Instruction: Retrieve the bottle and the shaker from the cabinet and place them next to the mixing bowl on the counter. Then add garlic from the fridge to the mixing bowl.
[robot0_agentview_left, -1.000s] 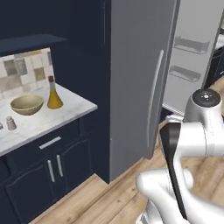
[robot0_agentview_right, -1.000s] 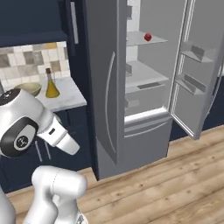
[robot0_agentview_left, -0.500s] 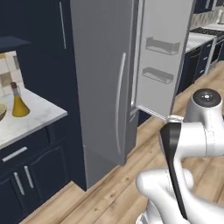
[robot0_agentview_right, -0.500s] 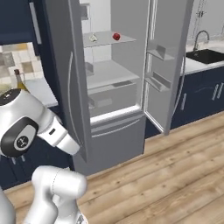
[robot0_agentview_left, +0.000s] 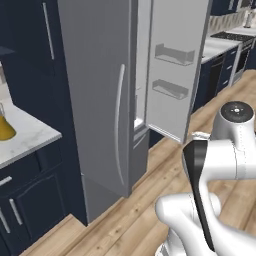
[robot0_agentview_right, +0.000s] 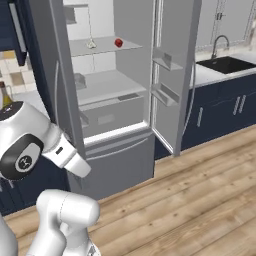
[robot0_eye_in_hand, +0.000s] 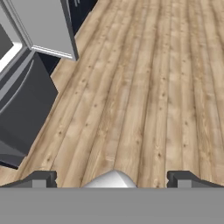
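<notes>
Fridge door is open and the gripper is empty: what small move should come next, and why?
Probably raise the open gripper toward the fridge's upper shelf: the garlic sits there beside a red item, while the hand points at the floor.

Floor (robot0_eye_in_hand: 144, 87): light wood planks; the grey fridge (robot0_agentview_left: 100, 100) stands on it.
Top fridge shelf (robot0_agentview_right: 102, 47): a small whitish garlic (robot0_agentview_right: 91, 44) on the left, a small red thing (robot0_agentview_right: 118, 43) near it on the right (too small to name).
Counter (robot0_agentview_left: 27, 137): white marble, far left; the yellow bottle (robot0_agentview_left: 5, 127) stands on it.
</notes>
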